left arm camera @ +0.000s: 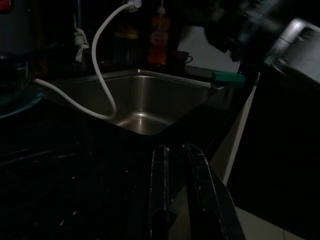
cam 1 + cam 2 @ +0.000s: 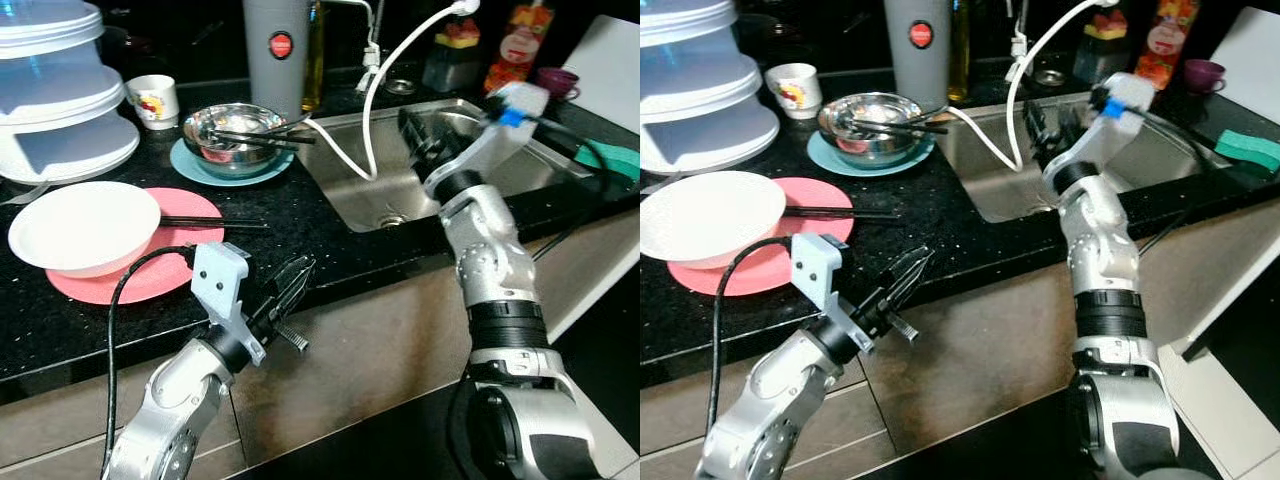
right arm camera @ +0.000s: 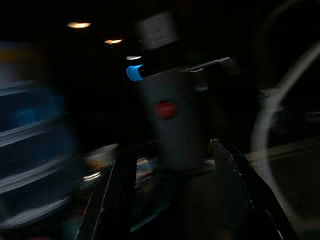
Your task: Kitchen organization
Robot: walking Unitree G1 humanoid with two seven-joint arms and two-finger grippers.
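A white hose [image 2: 372, 110] loops across the open sink [image 2: 352, 196], partly barring its left side.

Right wrist view is dark and motion-blurred. The right gripper [image 3: 175, 200] is seen with its jaws spread wide, two black fingers [image 3: 120, 195] framing the scene. Between them a grey cylindrical container [image 3: 170, 125] with a red round mark is made out. A blue spot [image 3: 133, 73] is seen beside its top. Pale stacked tiers [image 3: 35, 155] are blurred at one side, a white hose [image 3: 272, 110] at the other. Three small lights [image 3: 78, 24] are visible above.
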